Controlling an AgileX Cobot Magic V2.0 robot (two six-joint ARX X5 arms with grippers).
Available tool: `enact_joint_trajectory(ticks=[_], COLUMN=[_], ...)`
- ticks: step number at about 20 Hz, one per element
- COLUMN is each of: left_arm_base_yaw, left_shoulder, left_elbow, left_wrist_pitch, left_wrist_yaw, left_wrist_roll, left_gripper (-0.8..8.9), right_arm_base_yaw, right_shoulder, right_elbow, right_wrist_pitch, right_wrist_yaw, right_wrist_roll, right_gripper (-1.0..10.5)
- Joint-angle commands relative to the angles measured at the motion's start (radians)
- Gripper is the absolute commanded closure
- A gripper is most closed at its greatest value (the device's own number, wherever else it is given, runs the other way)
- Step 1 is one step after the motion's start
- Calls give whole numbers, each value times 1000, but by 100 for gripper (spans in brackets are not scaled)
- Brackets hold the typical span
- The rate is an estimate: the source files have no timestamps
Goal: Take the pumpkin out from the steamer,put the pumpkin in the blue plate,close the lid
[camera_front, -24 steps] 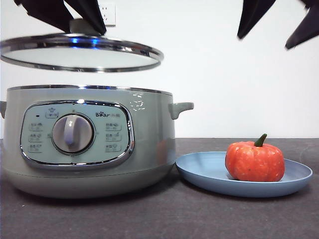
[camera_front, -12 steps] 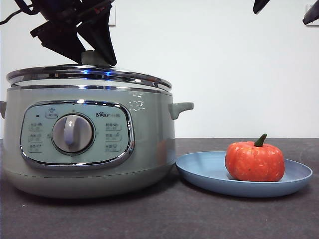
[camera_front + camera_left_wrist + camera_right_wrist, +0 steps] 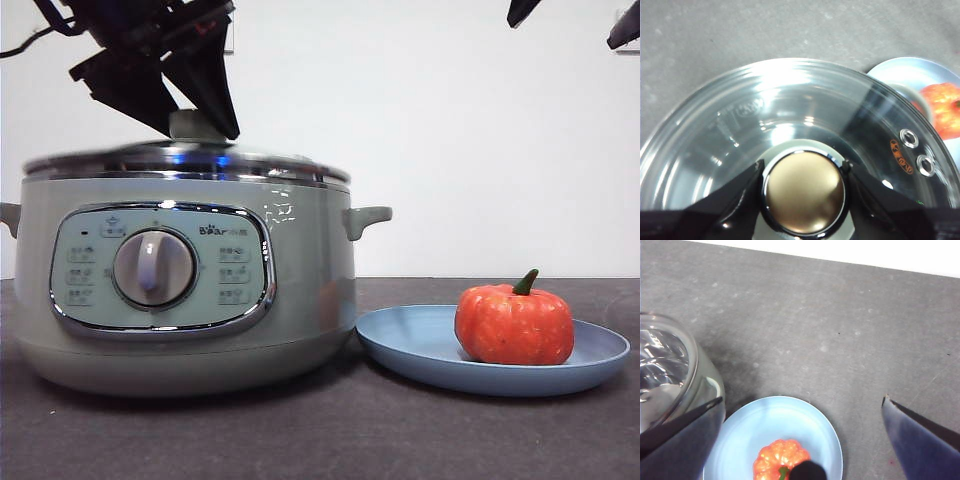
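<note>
Now that it has come down from above the pot:
lid: seated on steamer.
left end effector: still pinching the knob; release remains.
pumpkin: on blue plate.

1 pumpkin, 1 plate, 1 steamer, 1 lid

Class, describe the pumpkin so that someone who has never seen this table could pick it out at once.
Start at the big sage-green steamer with its dial. Right beside it lies a shallow blue plate. The pumpkin sits on that plate: small, ribbed and orange-red, with a curved dark green stem, the only warm-coloured thing here.
</note>
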Motion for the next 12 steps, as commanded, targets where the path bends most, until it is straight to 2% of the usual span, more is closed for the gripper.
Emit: enact_joint_trajectory(ticks=[1,6,7,10,12], left_arm_base_yaw=[-21,-48,-48,-47,-47], left_shoulder=[42,42,42,40,31], left_elbow=[-14,-14,-14,-14,-13], left_wrist_pitch=[-8,-66,-77,-92,-89], left_wrist_yaw=[3,-3,-3,-57,-108], left_wrist_roll=[20,26,26,25,25], left_gripper=[822,812,783,383,369], right_arm_base_yaw=[0,0,0,0,0], right_shoulder=[-2,-2,-2,-2,-2], right_elbow=[-4,-4,-4,-4,-4], right_wrist_pitch=[4,5,5,5,5], right_wrist_yaw=[3,3,3,3,3], right_wrist_roll=[6,6,6,6,6], right_gripper=[349,349,349,349,349])
